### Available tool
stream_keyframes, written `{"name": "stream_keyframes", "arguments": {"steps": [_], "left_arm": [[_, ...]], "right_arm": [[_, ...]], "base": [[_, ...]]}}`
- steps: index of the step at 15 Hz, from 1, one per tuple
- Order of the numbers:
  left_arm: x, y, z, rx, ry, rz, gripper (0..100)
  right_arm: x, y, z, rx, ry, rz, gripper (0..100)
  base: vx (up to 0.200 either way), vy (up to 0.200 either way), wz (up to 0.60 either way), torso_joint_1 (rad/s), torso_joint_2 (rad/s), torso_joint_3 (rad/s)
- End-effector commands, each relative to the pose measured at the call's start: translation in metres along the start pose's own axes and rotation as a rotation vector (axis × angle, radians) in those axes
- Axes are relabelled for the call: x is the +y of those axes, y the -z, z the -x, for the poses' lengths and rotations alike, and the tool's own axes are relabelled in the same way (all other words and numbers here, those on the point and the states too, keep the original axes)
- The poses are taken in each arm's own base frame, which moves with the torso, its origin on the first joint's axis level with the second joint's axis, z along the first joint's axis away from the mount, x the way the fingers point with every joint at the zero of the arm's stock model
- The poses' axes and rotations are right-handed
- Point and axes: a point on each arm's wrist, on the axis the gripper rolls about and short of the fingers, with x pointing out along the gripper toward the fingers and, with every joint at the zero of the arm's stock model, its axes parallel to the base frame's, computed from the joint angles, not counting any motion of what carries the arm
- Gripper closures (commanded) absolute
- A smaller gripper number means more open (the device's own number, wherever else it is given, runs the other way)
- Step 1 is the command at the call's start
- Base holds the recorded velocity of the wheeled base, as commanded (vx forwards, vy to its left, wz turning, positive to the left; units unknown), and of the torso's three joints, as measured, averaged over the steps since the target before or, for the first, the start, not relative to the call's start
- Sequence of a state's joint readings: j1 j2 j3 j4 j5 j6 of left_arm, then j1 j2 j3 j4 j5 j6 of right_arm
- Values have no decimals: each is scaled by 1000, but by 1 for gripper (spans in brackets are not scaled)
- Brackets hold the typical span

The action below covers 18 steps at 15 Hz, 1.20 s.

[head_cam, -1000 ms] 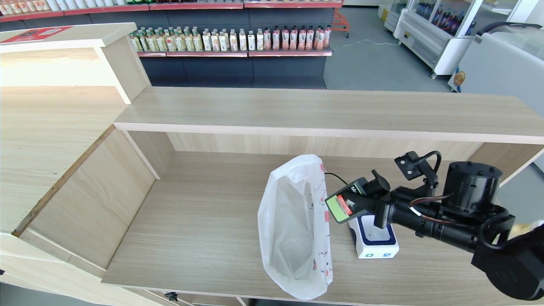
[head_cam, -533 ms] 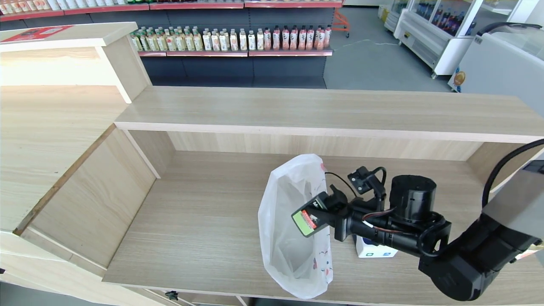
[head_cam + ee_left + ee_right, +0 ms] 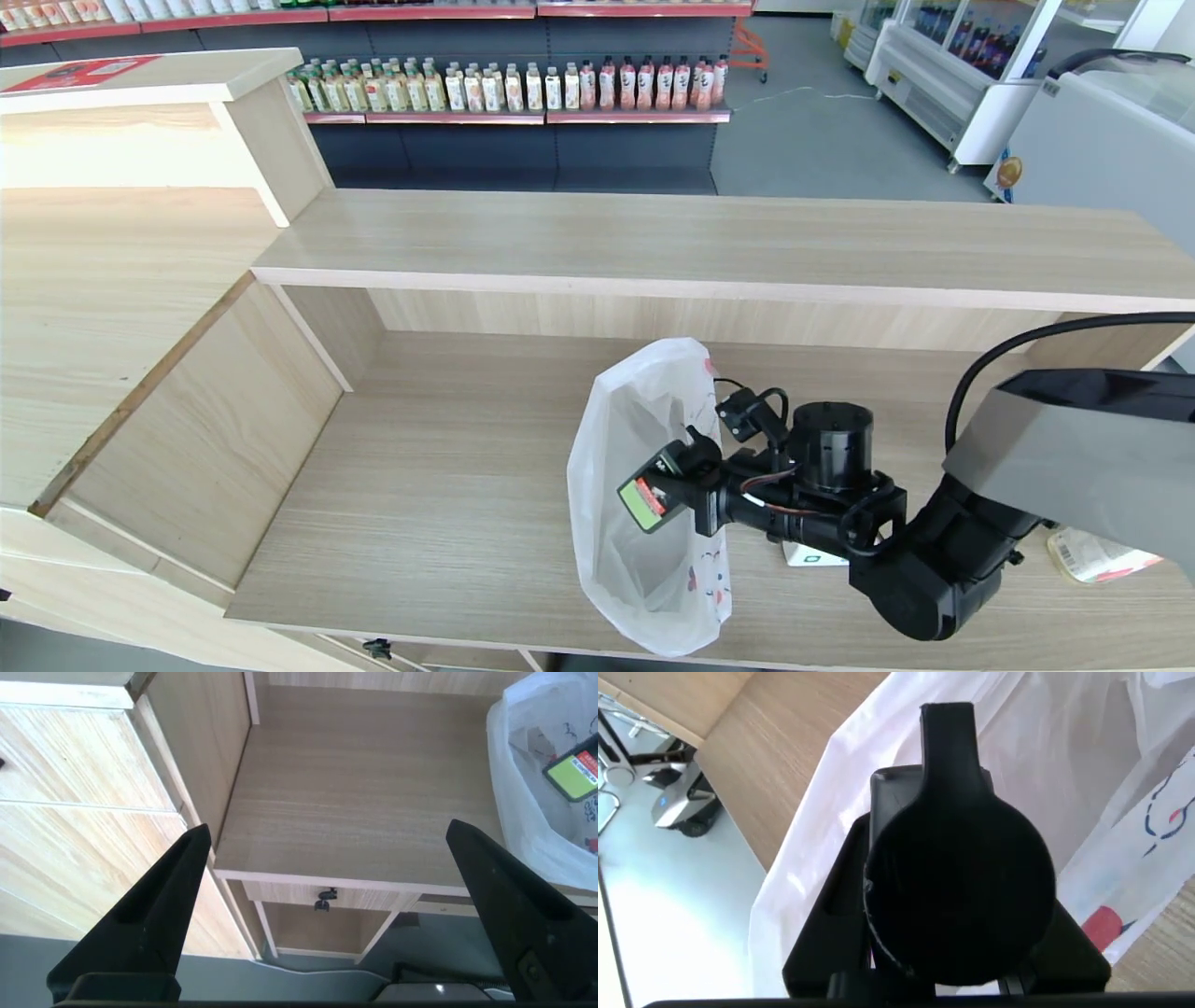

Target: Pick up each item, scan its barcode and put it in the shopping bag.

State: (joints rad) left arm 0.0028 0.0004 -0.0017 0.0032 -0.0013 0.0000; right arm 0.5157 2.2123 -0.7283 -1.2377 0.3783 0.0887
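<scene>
Right pincer (image 3: 656, 487) shifted left over shopping bag (image 3: 624, 420), pinching green-labelled item (image 3: 641, 502), perhaps a bottle, left pincer (image 3: 329, 840) spread.

The white plastic shopping bag (image 3: 644, 569) stood on the light wooden surface (image 3: 448, 485), right of centre and near its front edge. Just right of the bag sat a small white box-shaped scanner (image 3: 812, 557), partly behind the right arm. The right gripper (image 3: 653, 485) held a small black container with a green and red label (image 3: 642, 499) at the bag's mouth. A jar or can (image 3: 1097, 557) lay at the far right. The left gripper (image 3: 327, 831) hung off the front edge, well left of the bag.
</scene>
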Motion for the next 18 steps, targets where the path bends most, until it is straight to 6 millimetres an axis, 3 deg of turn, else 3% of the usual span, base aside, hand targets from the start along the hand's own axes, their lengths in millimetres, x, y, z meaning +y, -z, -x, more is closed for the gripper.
{"name": "stream_keyframes", "arguments": {"steps": [1,7,10,11,15,18], "left_arm": [[0,0,0,0,0,0,0],[0,0,0,0,0,0,0],[0,0,0,0,-2,0,0],[0,0,0,0,-2,0,0],[0,0,0,0,0,0,0],[0,0,0,0,-2,0,0]], "right_arm": [[-5,15,-15,31,6,-9,100],[-31,22,-37,87,122,81,100],[-30,19,-46,72,111,101,100],[-30,19,-46,74,109,106,0],[-22,7,-36,57,97,61,0],[-4,-36,-5,-37,86,-201,0]], "base": [[0,0,0,0,0,0],[0,0,0,0,0,0],[0,0,0,0,0,0],[0,0,0,0,0,0],[0,0,0,0,0,0],[0,0,0,0,0,0]]}}
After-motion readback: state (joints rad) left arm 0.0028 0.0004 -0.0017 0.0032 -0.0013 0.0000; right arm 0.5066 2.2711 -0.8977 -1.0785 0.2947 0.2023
